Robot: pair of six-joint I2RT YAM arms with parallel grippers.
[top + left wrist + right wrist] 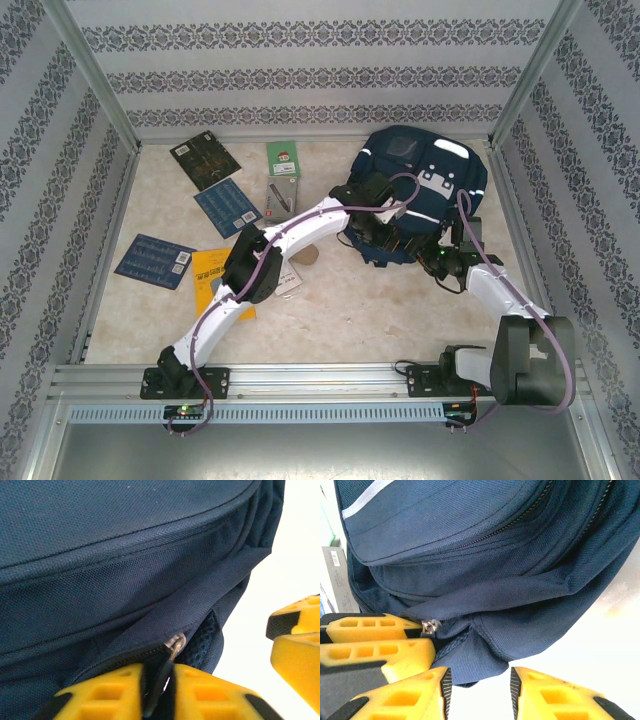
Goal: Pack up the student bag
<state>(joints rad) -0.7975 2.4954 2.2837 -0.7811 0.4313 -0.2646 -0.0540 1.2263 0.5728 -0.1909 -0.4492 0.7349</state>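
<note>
no brand or word can be read anywhere. the student bag, navy with a white stripe and pale patches, shows no legible label. a grey packet beside the bag carries a small barcode sticker, its digits too small to make out. in the top view the flat items bear print too fine to read: a dark card and a green card at 11 o'clock of the table, a blue sheet just below them, a second blue sheet at 9 o'clock, and a yellow booklet partly under the left arm.

the bag lies at 1 o'clock on the table, near the back right corner.

the left gripper is pinched nearly closed on the zipper pull at the bag's lower edge, the black tab of the pull caught between its yellow fingers. the right gripper sits just beside it, at the left gripper's 3 o'clock, with its jaws parted and nothing between them; the bag's bottom fold hangs just above its left fingertip.
</note>
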